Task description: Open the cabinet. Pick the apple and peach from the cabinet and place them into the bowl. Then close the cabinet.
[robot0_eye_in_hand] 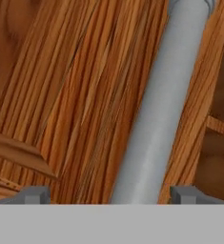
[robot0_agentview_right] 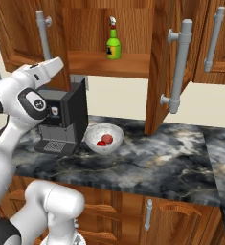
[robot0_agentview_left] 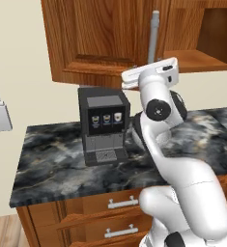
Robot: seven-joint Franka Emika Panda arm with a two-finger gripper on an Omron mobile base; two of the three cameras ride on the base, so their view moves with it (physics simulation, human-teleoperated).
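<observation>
The cabinet (robot0_agentview_right: 90, 28) has its right door (robot0_agentview_right: 159, 62) swung wide open, showing the shelf inside. Its left door (robot0_agentview_left: 100, 34) faces the arm, with a long grey bar handle (robot0_eye_in_hand: 156, 114). My gripper (robot0_eye_in_hand: 111, 195) is open right in front of this handle, one fingertip (robot0_eye_in_hand: 36, 195) on each side of the bar and neither touching it. The white bowl (robot0_agentview_right: 92, 135) stands on the counter beside the coffee machine. In it lie a pinkish-red fruit (robot0_agentview_right: 107, 138) and a smaller red fruit (robot0_agentview_right: 101, 143); I cannot tell which is the apple and which the peach.
A green bottle (robot0_agentview_right: 113, 45) stands on the cabinet shelf. The black coffee machine (robot0_agentview_left: 103, 123) sits on the dark marble counter (robot0_agentview_right: 157, 158) under the left door, below my hand. Wooden drawers (robot0_agentview_left: 110, 212) run under the counter.
</observation>
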